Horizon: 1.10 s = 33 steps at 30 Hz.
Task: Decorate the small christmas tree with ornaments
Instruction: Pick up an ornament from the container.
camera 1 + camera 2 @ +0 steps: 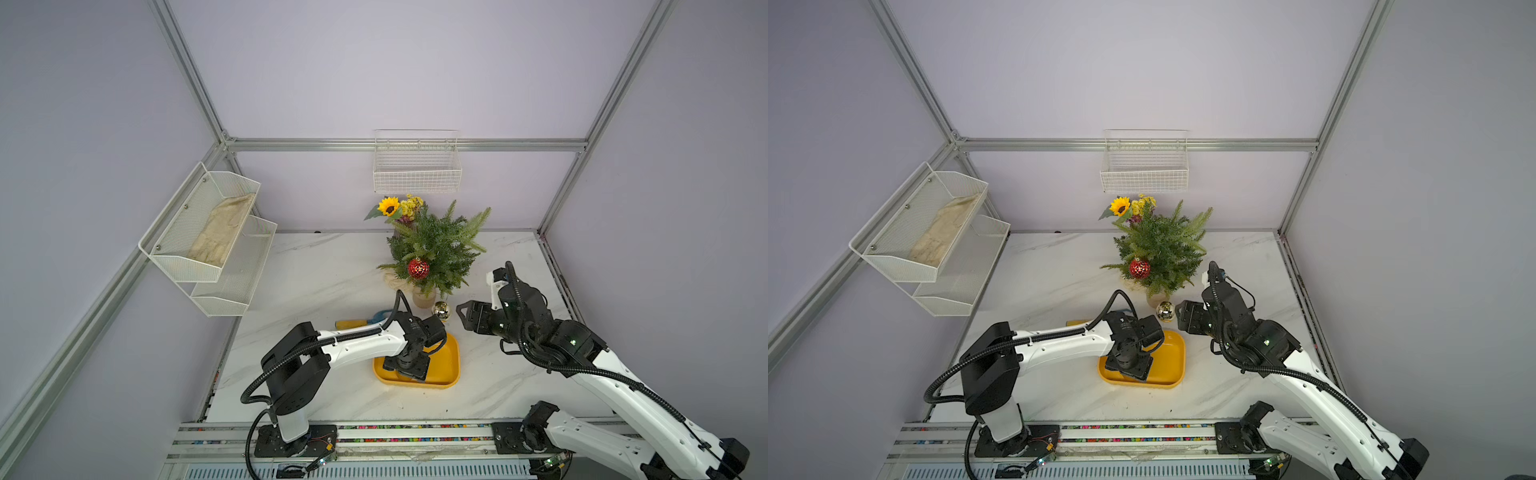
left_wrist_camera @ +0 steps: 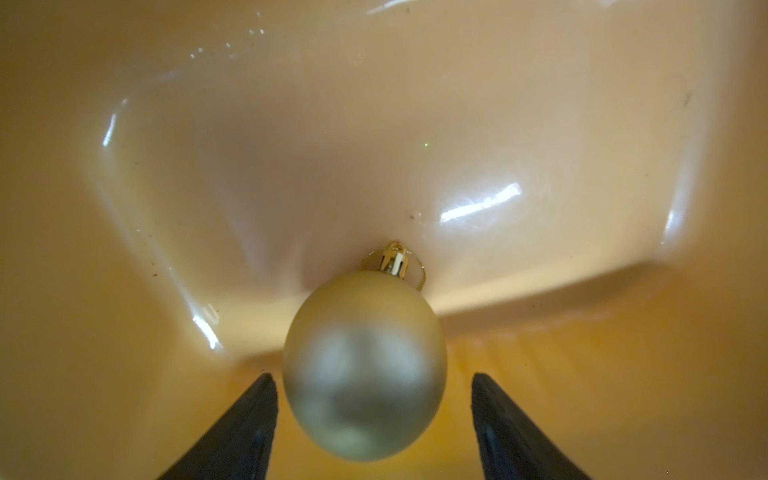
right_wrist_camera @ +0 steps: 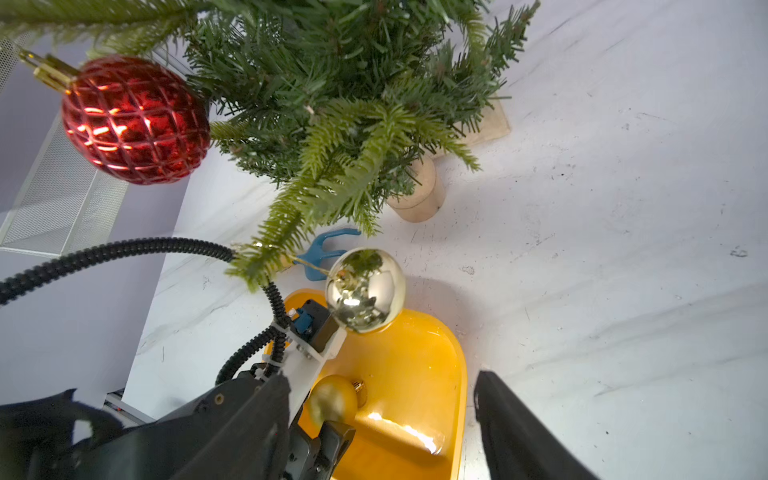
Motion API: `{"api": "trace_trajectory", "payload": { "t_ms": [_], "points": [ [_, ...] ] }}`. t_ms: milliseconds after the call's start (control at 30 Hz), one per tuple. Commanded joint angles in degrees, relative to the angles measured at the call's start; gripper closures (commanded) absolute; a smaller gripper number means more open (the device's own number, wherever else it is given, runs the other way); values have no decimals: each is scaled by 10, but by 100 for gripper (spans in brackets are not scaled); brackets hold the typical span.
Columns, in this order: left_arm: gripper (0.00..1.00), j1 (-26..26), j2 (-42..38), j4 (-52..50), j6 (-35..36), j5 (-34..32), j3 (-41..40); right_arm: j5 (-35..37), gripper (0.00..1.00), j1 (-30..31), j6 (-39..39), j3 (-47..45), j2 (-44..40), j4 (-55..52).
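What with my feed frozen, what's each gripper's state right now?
Left gripper: open, jaws straddling the matte gold round bauble in the glossy yellow tray, not clamped.
Right gripper: open, empty.

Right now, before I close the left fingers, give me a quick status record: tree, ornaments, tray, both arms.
tree: upright on the table
red ornament: hanging on the tree
shiny gold ornament: hanging by its string from a low branch tip
matte gold ornament: lying in the yellow tray, not yet hung
left fingers: open, one on each side of the matte gold ornament, not closed on it
right fingers: open, empty, raised in front and to the right of the tree
left to hang: one ornament
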Motion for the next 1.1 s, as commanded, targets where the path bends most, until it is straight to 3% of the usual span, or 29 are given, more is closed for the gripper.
{"api": "trace_trajectory", "payload": {
  "t_ms": [0, 300, 600, 1067],
  "points": [
    [29, 3, 4, 1, 4, -1, 37, 2, 27, -2, 10, -7, -9, 6],
    [31, 7, 20, 7, 16, -4, 39, 2, 27, -2, 10, -6, -8, 5],
    [42, 9, 7, 8, 24, -7, 42, 5, 27, -2, 14, -2, -14, 1],
    [43, 14, -119, -40, 40, -47, 66, 9, 27, -2, 7, 7, -5, 5]
  ]
}}
